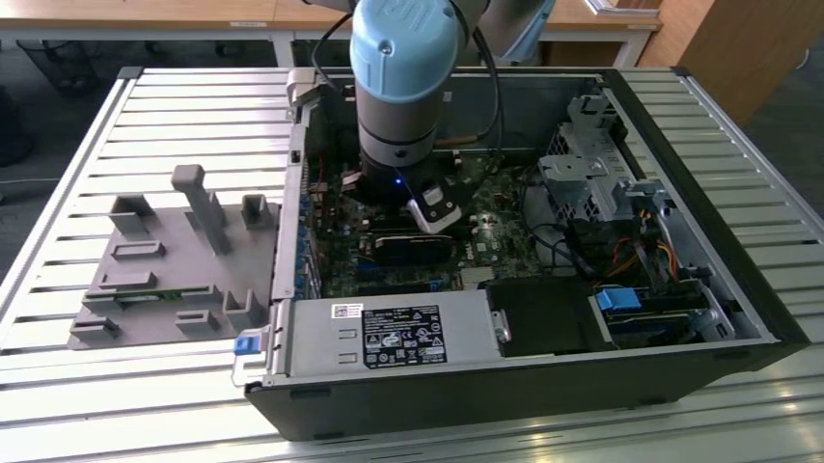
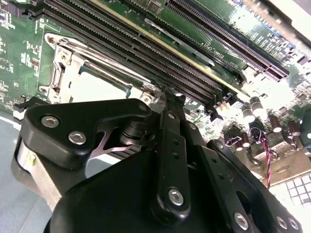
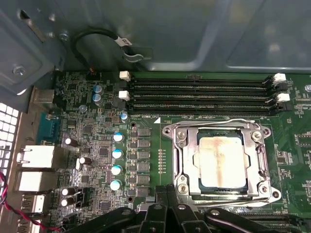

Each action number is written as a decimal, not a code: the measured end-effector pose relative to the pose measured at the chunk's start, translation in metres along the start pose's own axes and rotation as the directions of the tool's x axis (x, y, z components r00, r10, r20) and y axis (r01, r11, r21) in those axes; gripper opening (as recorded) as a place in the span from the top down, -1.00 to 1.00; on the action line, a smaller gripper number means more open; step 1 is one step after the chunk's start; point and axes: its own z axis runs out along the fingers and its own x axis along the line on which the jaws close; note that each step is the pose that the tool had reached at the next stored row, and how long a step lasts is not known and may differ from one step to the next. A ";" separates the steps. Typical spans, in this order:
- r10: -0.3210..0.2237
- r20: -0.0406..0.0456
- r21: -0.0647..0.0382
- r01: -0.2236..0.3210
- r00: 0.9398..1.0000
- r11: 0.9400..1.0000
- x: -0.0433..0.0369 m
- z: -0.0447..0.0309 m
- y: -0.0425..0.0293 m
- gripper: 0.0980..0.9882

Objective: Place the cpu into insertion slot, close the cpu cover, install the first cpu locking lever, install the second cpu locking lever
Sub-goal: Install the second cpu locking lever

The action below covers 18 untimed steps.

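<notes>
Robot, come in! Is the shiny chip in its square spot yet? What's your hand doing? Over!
Gripper low beside the insertion slot. Cpu seated, cpu cover down around it. Nothing lying on top.

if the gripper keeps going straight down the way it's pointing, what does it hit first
Most likely the cpu cover edge on the insertion slot, just ahead of the gripper; depth is unclear.

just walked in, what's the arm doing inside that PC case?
The arm has reached into the open computer case and its hand sits just above the motherboard, right beside the insertion slot. In the first wrist view the cpu already lies in the slot and the cpu cover is down around it. The memory slots next to it have no modules in them.
</notes>
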 end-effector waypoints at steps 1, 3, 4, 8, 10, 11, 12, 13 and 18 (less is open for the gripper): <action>0.000 0.000 0.000 0.000 1.000 1.000 0.0000 -0.0006 0.0002 0.98; 0.000 0.000 -0.001 0.000 1.000 1.000 0.0000 -0.0021 0.0007 0.98; 0.000 0.000 -0.001 0.000 1.000 1.000 0.0000 -0.0030 0.0009 0.98; 0.000 0.000 -0.001 0.000 1.000 1.000 -0.0001 -0.0076 0.0023 0.98; 0.000 0.000 -0.001 0.000 1.000 1.000 -0.0001 -0.0102 0.0031 0.98; 0.000 0.000 -0.001 0.000 1.000 1.000 -0.0001 -0.0110 0.0034 0.98; 0.000 0.000 -0.001 0.000 1.000 1.000 -0.0001 -0.0120 0.0037 0.98; 0.000 0.000 -0.001 0.000 1.000 1.000 -0.0001 -0.0131 0.0040 0.98; 0.000 0.000 -0.001 0.000 1.000 1.000 -0.0002 -0.0194 0.0059 0.98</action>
